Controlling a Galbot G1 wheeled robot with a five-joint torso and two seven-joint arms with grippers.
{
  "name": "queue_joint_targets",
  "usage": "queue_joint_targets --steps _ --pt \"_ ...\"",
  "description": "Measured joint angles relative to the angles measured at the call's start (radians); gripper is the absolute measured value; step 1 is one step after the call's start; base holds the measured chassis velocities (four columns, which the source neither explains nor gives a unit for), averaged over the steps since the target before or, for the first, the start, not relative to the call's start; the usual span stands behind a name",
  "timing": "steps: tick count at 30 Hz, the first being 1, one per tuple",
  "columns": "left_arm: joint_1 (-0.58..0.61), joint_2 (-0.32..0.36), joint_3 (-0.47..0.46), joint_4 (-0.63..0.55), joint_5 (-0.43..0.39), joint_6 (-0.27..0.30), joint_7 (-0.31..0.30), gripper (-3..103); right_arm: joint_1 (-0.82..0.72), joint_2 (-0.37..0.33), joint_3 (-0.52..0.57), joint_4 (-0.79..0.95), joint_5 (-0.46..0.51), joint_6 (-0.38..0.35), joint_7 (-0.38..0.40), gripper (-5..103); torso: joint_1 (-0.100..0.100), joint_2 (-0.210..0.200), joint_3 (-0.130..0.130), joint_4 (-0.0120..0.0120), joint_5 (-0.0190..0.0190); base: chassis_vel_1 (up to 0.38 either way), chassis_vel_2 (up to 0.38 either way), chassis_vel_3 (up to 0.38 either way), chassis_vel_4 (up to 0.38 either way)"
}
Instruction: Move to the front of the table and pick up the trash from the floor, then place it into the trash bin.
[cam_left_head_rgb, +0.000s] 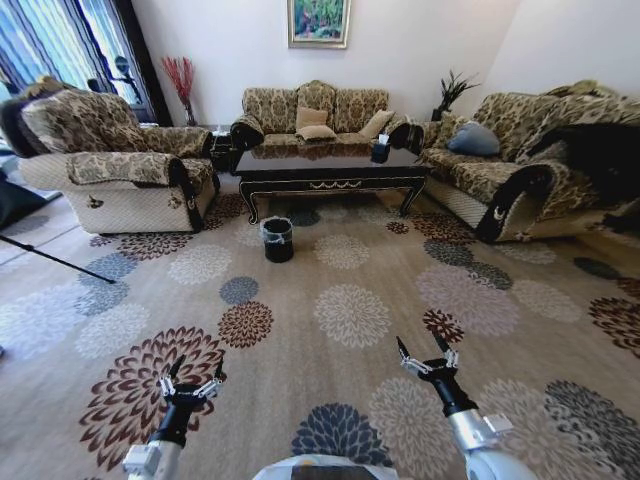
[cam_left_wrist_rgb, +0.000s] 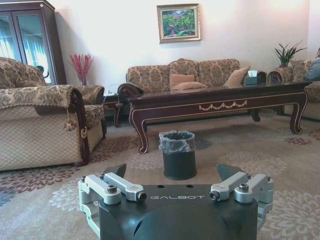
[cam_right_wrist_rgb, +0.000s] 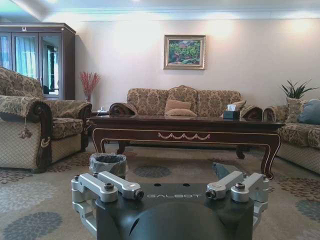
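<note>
Fronting table (cam_left_head_rgb: 330, 165), trash bin (cam_left_head_rgb: 278, 240), sofa (cam_left_head_rgb: 318, 112) behind.

Patterned sofas (cam_left_head_rgb: 315, 108), floral carpet (cam_left_head_rgb: 350, 315), framed painting (cam_left_head_rgb: 319, 22).

The table (cam_left_head_rgb: 330, 165) is dark wood with a glossy, mirror-like top and a gold ornament on its front edge; the trash bin (cam_left_head_rgb: 278, 240) looks like matt black plastic, with a thin, crinkled clear plastic liner folded over its rim; the carpet (cam_left_head_rgb: 350, 315) is a soft, matt woven pile with flower medallions; the sofa (cam_left_head_rgb: 315, 115) and armchair (cam_left_head_rgb: 120, 160) wear patterned cloth with dark polished wood trim; the left gripper (cam_left_head_rgb: 195, 375) and right gripper (cam_left_head_rgb: 424, 349) have smooth, matt dark housings with pale, brushed metal linkages and dark fingers; the framed picture (cam_left_wrist_rgb: 178, 23) has a dull gilt frame.
</note>
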Motion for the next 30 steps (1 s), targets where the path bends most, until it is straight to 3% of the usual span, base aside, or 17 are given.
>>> queue_joint_targets --steps 30 --pt "0.000 0.000 0.000 0.000 0.000 0.000 0.000 100 0.000 0.000 0.000 0.000 0.000 0.000 0.000 100 0.045 0.118 0.073 0.0000 -0.0001 0.000 0.000 0.000 0.000"
